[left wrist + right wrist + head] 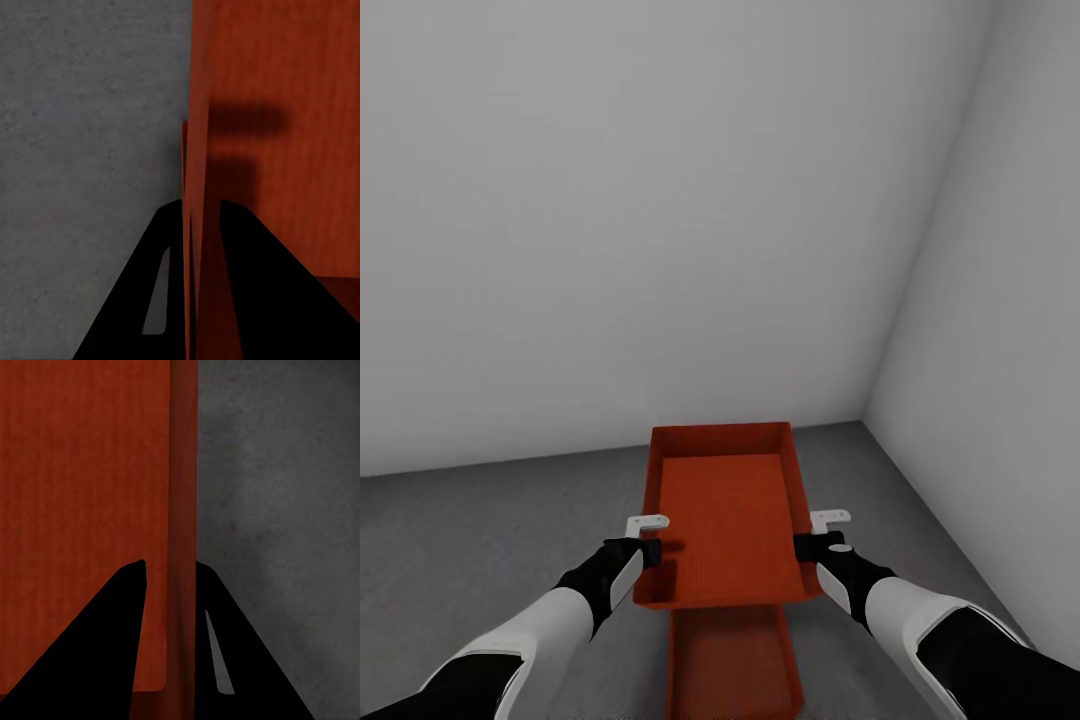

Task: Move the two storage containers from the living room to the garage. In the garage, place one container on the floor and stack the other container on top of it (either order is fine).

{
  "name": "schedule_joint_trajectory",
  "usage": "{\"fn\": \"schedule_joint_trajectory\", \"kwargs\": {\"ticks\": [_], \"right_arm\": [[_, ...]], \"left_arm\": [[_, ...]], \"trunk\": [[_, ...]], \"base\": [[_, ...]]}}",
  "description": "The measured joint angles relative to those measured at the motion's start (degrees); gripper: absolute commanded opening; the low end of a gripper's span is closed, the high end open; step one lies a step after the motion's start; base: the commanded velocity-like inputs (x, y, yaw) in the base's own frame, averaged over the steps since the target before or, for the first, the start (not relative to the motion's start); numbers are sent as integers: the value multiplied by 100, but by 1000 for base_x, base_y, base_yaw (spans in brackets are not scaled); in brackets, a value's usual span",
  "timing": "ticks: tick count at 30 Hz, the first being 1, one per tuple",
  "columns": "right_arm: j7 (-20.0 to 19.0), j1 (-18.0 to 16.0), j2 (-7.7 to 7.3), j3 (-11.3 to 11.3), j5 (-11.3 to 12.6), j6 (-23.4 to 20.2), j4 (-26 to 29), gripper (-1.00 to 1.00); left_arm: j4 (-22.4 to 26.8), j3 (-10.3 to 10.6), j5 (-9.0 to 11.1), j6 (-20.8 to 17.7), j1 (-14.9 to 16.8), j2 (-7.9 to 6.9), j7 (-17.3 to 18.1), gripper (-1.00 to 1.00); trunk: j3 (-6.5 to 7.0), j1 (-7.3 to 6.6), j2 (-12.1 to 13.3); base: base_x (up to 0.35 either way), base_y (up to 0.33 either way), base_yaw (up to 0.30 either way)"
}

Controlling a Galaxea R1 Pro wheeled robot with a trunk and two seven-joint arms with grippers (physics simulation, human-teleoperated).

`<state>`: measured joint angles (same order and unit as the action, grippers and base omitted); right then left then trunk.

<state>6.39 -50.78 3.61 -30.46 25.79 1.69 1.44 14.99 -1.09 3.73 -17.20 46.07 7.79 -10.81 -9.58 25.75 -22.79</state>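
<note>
**Ann:** Head view first: both arms are out front, carrying an orange-red, open-topped rectangular plastic container [725, 520] between them. The left gripper [647, 552] pinches the wall on its side, the right gripper [807, 547] the opposite one.

**Bo:** Confirmed up close. In the left wrist view, the left gripper's [201, 225] dark fingers straddle the thin wall edge, one finger inside the bin, one outside. The right wrist view has the right gripper [171, 577] doing the same, pressed onto the wall.

**Ann:** And the second orange-red container [735, 660]?

**Bo:** On the dark grey speckled concrete floor [480, 540], below the held one and nearer the robot than both grippers. It seems to run lengthways away from the robot, like the carried bin.

**Ann:** So the axes look lined up already. What counts, I'd say, is the offset: the carried bin hangs forward of the lower one, overlapping just its far end.

**Bo:** Agreed. Both arms sit equally close, so I'd expect a pull back towards the robot, then a level lowering. Pale grey walls [660, 200] close the corner ahead.
</note>
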Motion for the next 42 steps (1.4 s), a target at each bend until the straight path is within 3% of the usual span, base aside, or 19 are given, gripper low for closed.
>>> {"fn": "schedule_joint_trajectory", "kwargs": {"ticks": [42], "right_arm": [[-18,-2,-1,8,-2,0,-24,-100]], "left_arm": [[-8,3,5,-12,-1,6,-12,-100]], "trunk": [[-387,0,-1]], "base": [[0,0,0]]}}
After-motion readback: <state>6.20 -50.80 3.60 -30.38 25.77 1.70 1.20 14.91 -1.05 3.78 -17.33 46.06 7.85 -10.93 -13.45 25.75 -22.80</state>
